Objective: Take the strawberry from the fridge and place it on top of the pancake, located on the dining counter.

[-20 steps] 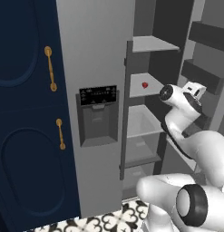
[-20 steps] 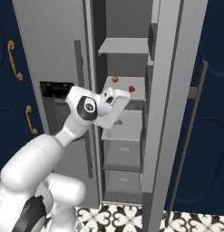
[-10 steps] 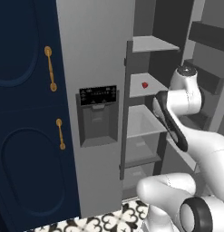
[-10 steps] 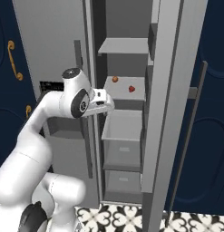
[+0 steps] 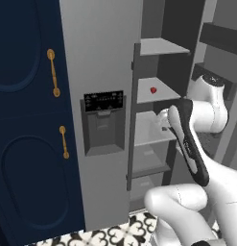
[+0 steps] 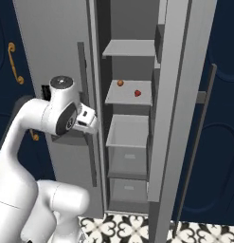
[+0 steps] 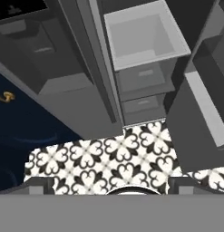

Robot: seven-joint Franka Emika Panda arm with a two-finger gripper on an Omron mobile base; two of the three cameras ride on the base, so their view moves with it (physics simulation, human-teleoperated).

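The fridge (image 6: 57, 42) takes up most of each base view, its right-hand door swung wide so the inner shelves and drawers are open to reach. In the left base view its black dispenser panel (image 5: 104, 120) sits at about nine o'clock from the open compartment, and navy cabinets (image 5: 24, 120) with gold handles stand further out toward nine o'clock.

The arm (image 6: 47, 118) is folded up in front of the closed door, at about eight o'clock from the shelves in the right base view, with the hand (image 6: 92, 124) turned downward. That fits the hand view, which looks down past an empty white drawer (image 7: 143, 34) to the patterned floor tiles (image 7: 113, 163). The two fingertips stand wide apart at the bottom corners of that view, with nothing between them.

The strawberry (image 6: 137, 93) lies on the middle shelf (image 6: 125, 98), near its front edge, at about two o'clock from the hand and well apart from it. A small orange-brown ball (image 6: 120, 83) rests on the same shelf, toward ten o'clock from the strawberry. Judging by this, the hand has yet to tip up and reach in.
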